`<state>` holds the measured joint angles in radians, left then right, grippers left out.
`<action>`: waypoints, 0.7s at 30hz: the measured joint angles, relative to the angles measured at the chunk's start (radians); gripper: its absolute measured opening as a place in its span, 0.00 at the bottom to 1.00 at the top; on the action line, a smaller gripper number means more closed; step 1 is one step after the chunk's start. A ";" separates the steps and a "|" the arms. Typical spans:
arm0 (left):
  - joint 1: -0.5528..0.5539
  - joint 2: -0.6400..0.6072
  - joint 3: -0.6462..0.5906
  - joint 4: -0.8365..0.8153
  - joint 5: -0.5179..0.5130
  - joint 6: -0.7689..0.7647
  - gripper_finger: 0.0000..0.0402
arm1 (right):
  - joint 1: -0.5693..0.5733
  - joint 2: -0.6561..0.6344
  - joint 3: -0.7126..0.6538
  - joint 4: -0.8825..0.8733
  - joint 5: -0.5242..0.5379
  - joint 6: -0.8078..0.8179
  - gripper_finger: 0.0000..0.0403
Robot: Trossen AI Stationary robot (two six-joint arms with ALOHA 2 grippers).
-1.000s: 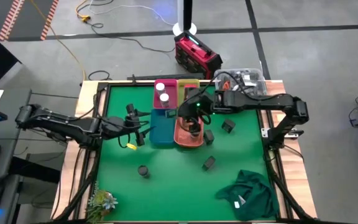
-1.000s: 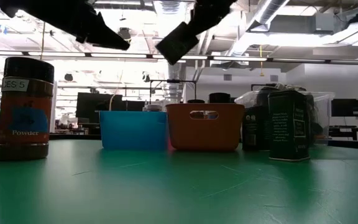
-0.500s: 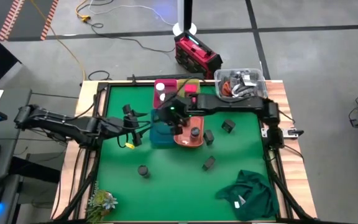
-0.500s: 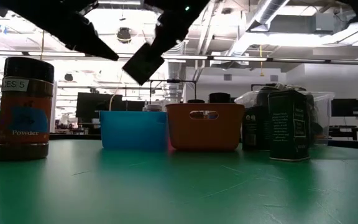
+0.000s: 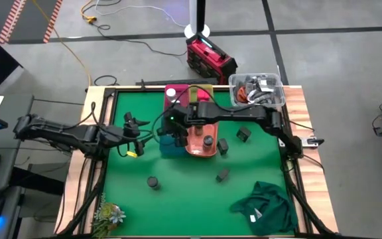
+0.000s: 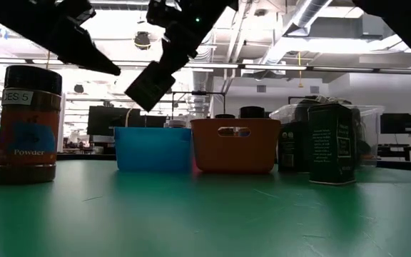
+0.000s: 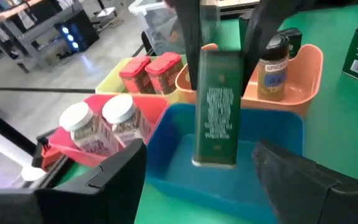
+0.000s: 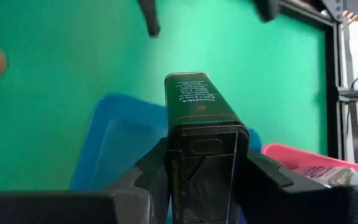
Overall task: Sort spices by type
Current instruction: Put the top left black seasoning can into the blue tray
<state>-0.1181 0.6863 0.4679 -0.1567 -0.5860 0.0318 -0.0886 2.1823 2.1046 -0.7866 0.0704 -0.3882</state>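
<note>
Green tin (image 7: 216, 109) gripped (right gripper (image 8: 207, 163)) above blue bin (image 7: 229, 180)

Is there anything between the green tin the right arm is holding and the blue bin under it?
Nothing visible. The right gripper holds the green tin tilted above the blue bin, whose visible floor looks bare. The left gripper waits off to the side.

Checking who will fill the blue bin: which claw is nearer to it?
The right claw, shut on a dark green tin, hangs directly above the blue bin. The left claw waits beside the bin, off to its side.
</note>
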 joint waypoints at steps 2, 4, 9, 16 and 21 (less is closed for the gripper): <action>0.000 -0.019 -0.024 0.006 -0.001 -0.018 0.70 | -0.006 0.000 0.000 -0.009 0.000 0.017 0.43; 0.000 -0.035 -0.040 0.014 0.000 -0.023 0.70 | -0.013 0.001 -0.002 -0.022 -0.001 0.021 0.43; 0.000 -0.054 -0.078 0.068 0.000 -0.029 0.70 | -0.021 0.001 -0.002 -0.022 0.000 0.024 0.43; 0.000 -0.054 -0.092 0.101 0.001 -0.031 0.70 | -0.052 0.054 -0.002 -0.078 -0.019 0.048 0.43; 0.000 -0.054 -0.092 0.101 0.002 -0.031 0.70 | -0.062 0.086 -0.002 -0.121 -0.019 0.066 0.42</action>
<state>-0.1183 0.6323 0.3759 -0.0561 -0.5842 0.0005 -0.1510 2.2679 2.1023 -0.9076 0.0518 -0.3222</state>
